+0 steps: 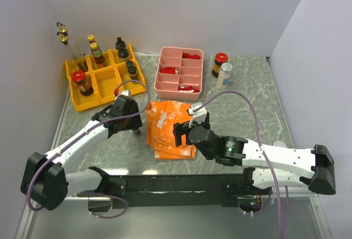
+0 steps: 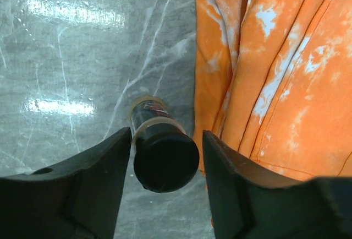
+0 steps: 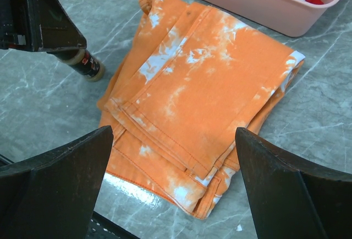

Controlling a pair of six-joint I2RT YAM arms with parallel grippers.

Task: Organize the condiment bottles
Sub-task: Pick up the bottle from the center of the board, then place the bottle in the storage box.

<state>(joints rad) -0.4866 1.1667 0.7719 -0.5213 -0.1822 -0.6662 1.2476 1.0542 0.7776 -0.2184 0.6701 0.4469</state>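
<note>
A small dark bottle with a black cap stands on the marble table beside the orange cloth. My left gripper is open around it, with a gap on the right side; both show in the top view, the gripper over the bottle. The bottle's base shows in the right wrist view. My right gripper is open and empty above the cloth's right side. Several bottles stand in the yellow bins, among them a red-capped jar. A red-capped jar and a white bottle stand right of the pink tray.
The folded orange cloth lies mid-table between the two grippers. The pink divided tray with red pieces sits behind it. Two thin tall bottles stand in the back left bin, by the left wall.
</note>
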